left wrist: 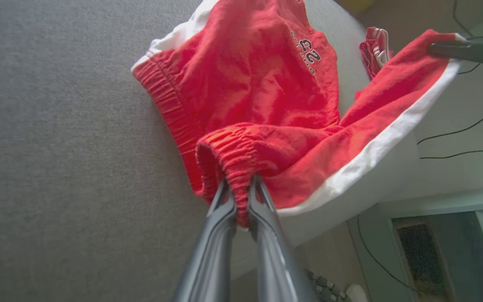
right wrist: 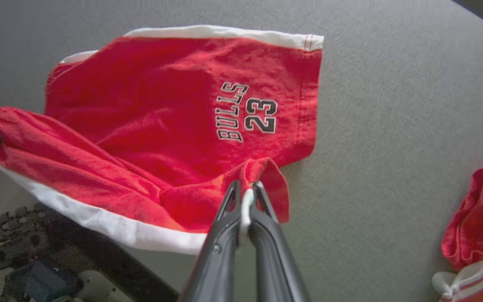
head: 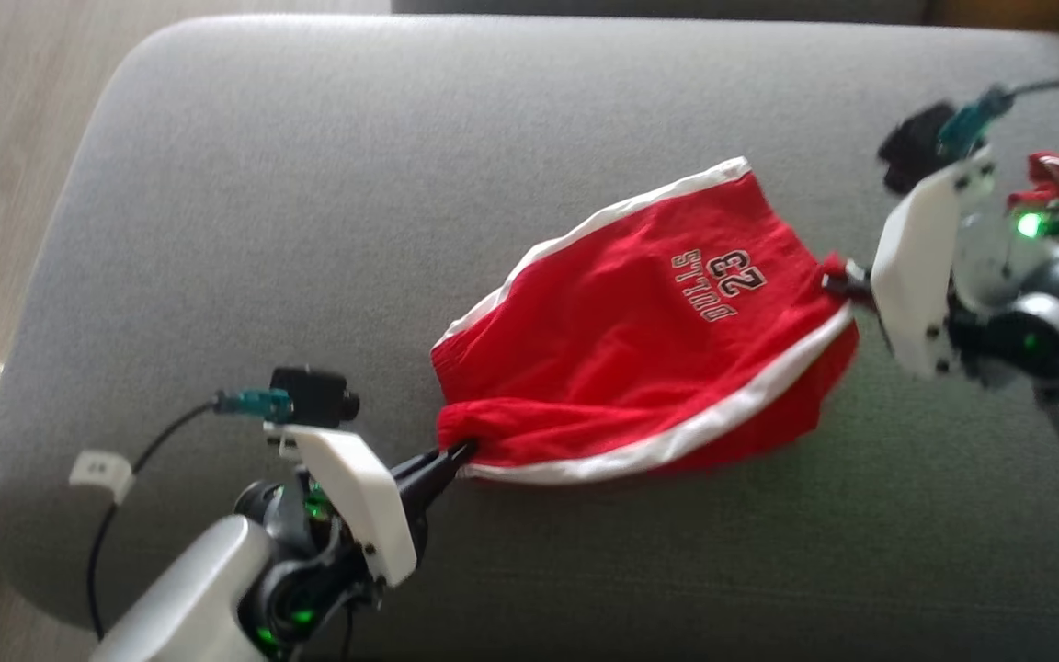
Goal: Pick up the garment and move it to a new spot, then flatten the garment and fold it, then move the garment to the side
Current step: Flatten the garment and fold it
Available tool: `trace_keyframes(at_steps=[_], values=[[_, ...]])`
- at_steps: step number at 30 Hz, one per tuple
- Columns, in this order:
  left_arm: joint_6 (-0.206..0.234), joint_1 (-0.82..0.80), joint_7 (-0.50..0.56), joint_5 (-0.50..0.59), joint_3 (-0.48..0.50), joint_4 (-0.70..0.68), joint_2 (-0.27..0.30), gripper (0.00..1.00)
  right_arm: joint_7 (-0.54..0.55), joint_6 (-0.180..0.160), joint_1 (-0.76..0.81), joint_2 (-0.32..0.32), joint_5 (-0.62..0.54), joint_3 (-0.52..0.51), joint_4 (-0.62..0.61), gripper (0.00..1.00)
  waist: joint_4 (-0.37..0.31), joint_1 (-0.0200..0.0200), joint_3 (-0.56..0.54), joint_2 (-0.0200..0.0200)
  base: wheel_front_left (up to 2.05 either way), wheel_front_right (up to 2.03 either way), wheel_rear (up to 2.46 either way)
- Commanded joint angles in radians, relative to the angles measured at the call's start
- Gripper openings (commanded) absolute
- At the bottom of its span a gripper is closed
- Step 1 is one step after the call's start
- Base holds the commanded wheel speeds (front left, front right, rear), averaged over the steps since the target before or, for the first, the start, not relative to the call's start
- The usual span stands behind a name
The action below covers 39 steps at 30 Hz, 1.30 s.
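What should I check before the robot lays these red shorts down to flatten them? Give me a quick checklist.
1. Is the left gripper shut on the waistband of the shorts: ok.
2. Is the right gripper shut on the white-trimmed hem corner: ok.
3. Are the shorts lying flat: not ok, the near side is lifted and bunched between the grippers.
4. Is there bare cushion beyond the shorts to spread them on: ok.
5. Is the other red garment lying apart from the shorts: ok.
6. Are both fabric layers caught in each pinch: cannot tell.
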Motion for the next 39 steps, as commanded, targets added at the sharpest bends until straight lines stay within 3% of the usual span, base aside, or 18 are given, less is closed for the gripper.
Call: trace_keyframes(at_steps=[1, 5, 13, 23, 33, 39], values=[[0.0, -0.062, 0.017, -0.024, 0.056, -0.041, 0.015, 0.0, -0.011, 0.0, -0.046, 0.002, -0.012, -0.006, -0.014, 0.0, 0.012, 0.0001, 0.017, 0.0, 0.0, 0.0, 0.0], [-0.005, -0.085, 0.092, -0.124, 0.09, -0.075, 0.01, 0.0, -0.049, 0.0, -0.104, 0.017, -0.025, 0.016, 0.052, 0.0, 0.021, 0.0001, 0.034, 0.0, 0.0, 0.0, 0.0], [0.027, -0.11, 0.211, -0.23, 0.126, -0.152, 0.044, 0.0, -0.194, 0.0, -0.173, 0.053, -0.026, 0.055, 0.177, 0.0, 0.023, 0.0001, 0.039, 0.0, 0.0, 0.0, 0.0], [0.13, -0.089, 0.23, -0.388, 0.245, -0.188, 0.022, 0.0, -0.38, 0.0, -0.23, 0.099, -0.009, 0.117, 0.303, 0.0, 0.006, 0.0001, 0.029, 0.0, 0.0, 0.0, 0.0], [0.186, -0.102, 0.237, -0.415, 0.283, -0.157, 0.027, 0.0, -0.534, 0.0, -0.288, 0.124, -0.02, 0.163, 0.416, 0.0, 0.001, 0.0001, 0.033, 0.0, 0.0, 0.0, 0.0], [0.179, -0.146, 0.241, -0.376, 0.261, -0.102, 0.032, 0.0, -0.623, 0.0, -0.336, 0.146, -0.038, 0.191, 0.495, 0.0, -0.003, 0.0001, 0.055, 0.0, 0.0, 0.0, 0.0]])
